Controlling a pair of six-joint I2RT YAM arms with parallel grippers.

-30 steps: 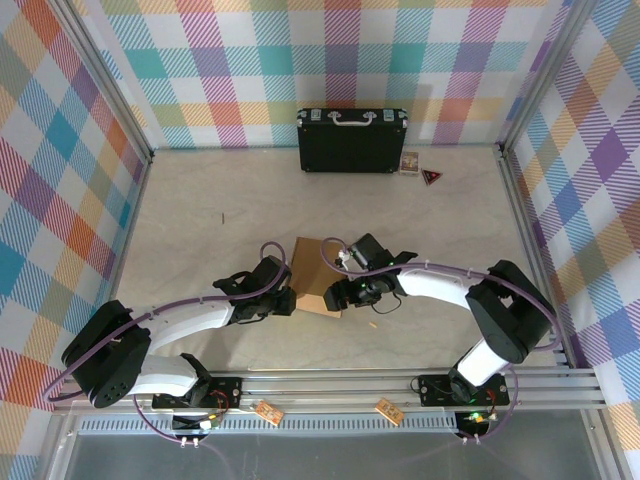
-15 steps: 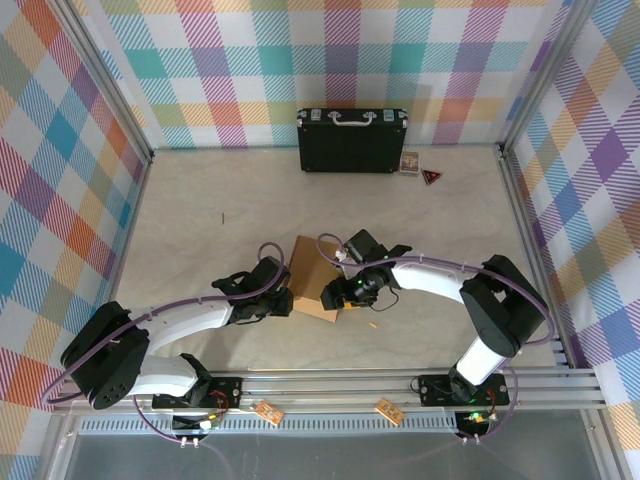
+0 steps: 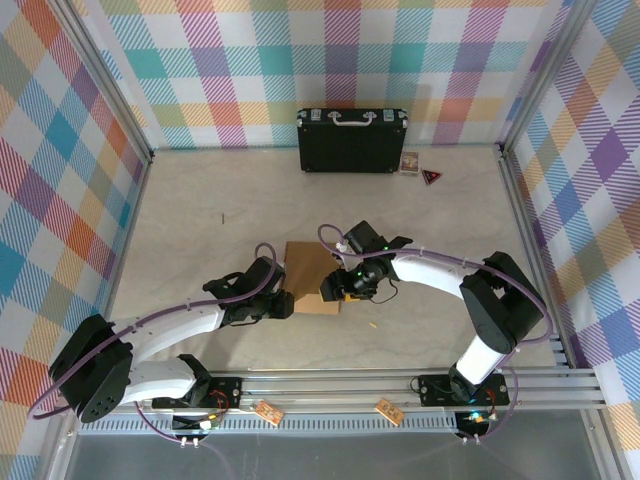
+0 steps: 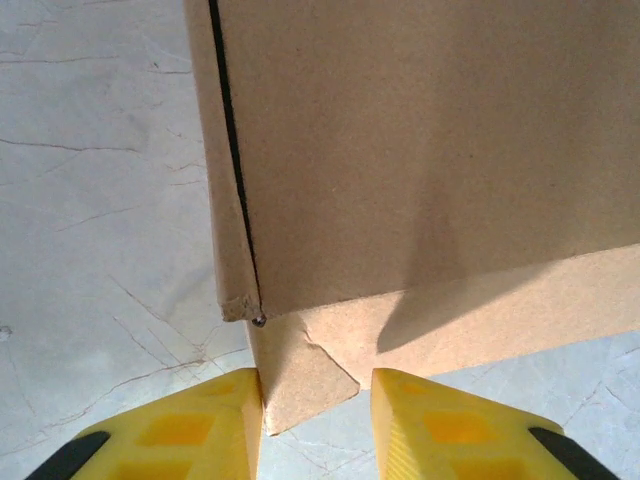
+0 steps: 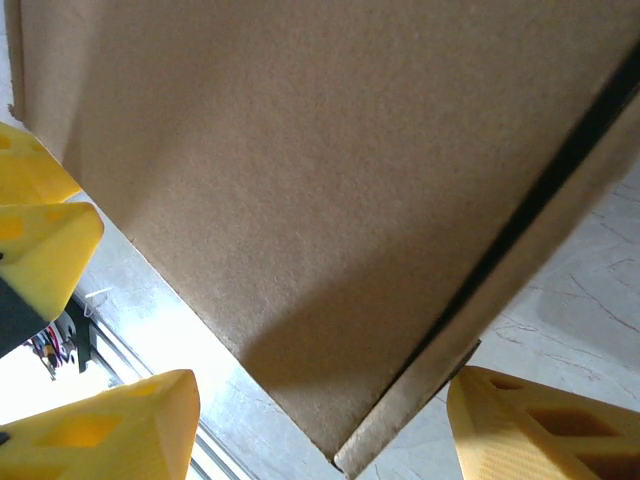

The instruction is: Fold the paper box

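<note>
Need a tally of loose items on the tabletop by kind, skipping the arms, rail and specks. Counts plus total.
Brown corrugated cardboard box: 1
Black hard case with a silver handle: 1
Small rectangular printed card: 1
Small dark triangular piece with red markings: 1
Total: 4

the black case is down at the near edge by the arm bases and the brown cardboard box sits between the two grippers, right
Not quite. The black case stands at the far edge against the plaid wall, as the top external view shows. The brown cardboard box does sit between the left gripper and the right gripper.
</note>
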